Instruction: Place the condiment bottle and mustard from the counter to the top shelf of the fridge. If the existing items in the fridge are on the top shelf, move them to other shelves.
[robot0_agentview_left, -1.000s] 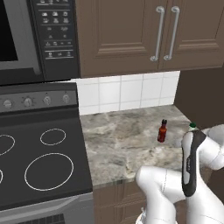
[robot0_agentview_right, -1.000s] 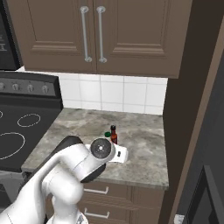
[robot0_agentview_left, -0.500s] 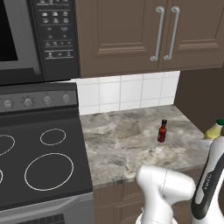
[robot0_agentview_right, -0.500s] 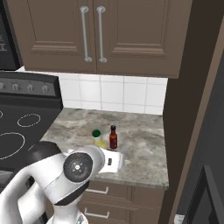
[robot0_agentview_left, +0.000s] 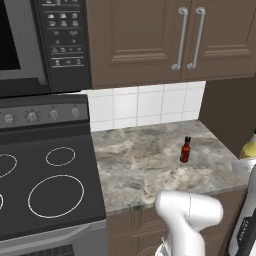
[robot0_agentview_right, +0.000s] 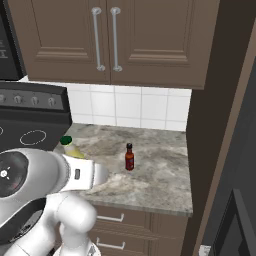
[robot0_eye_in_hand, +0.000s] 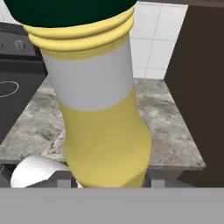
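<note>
Kitchen counter (robot0_agentview_left: 150, 160) carries the condiment bottle (robot0_agentview_left: 186, 149) upright. Gripper clamped on the mustard (robot0_eye_in_hand: 98, 109); judged risks: slipping loose, or clipping the right-hand wall.

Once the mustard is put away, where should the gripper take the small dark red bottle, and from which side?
Probably around the condiment bottle's body, below the black cap. It stands upright and alone on the counter, so a level approach from the front edge looks clear.

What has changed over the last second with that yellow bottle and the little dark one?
The arm has swung the mustard, held in its pincer, sideways away from the condiment bottle, toward the counter's right end in the left base view. The condiment bottle stayed upright on the counter.
</note>
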